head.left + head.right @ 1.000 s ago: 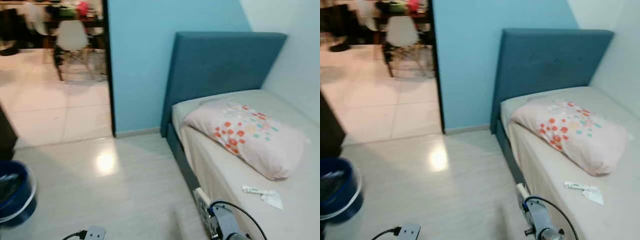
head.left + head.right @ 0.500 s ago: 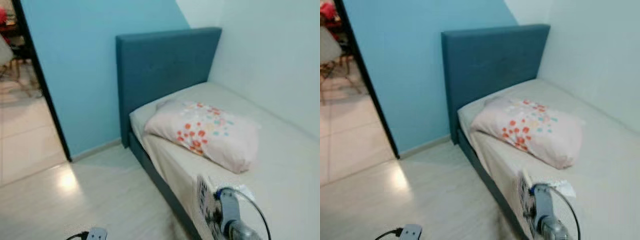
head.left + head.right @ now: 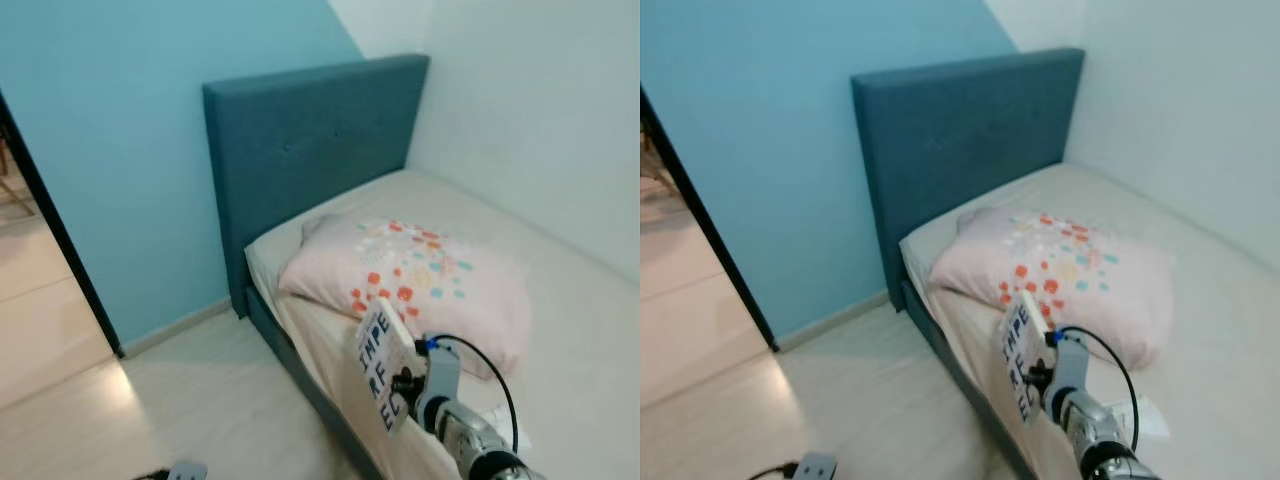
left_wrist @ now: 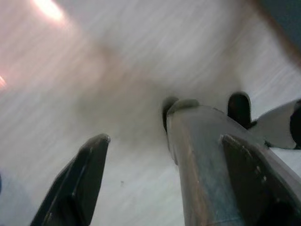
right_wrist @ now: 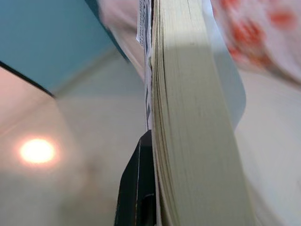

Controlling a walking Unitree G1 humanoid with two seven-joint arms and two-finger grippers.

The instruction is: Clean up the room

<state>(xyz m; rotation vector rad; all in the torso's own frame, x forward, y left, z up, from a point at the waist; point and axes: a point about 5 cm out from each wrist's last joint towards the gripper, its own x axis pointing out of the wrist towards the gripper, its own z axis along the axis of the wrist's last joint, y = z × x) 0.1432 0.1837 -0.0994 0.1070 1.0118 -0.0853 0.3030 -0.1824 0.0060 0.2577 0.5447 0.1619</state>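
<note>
A book (image 3: 381, 364) with large dark blue letters on its white cover is clamped upright in the right tool (image 3: 400, 383), held over the near edge of the bed (image 3: 560, 300), just in front of the flowered pillow (image 3: 420, 280). The right wrist view shows its yellowed page edges (image 5: 188, 122) pressed against one black finger (image 5: 141, 188). Beside the pillow on the bed lies a small white wrapper (image 3: 1140, 418). The left tool (image 4: 160, 169) hangs over the pale floor (image 3: 180, 400), its fingers apart. A blue headboard (image 3: 300, 150) stands behind the pillow.
</note>
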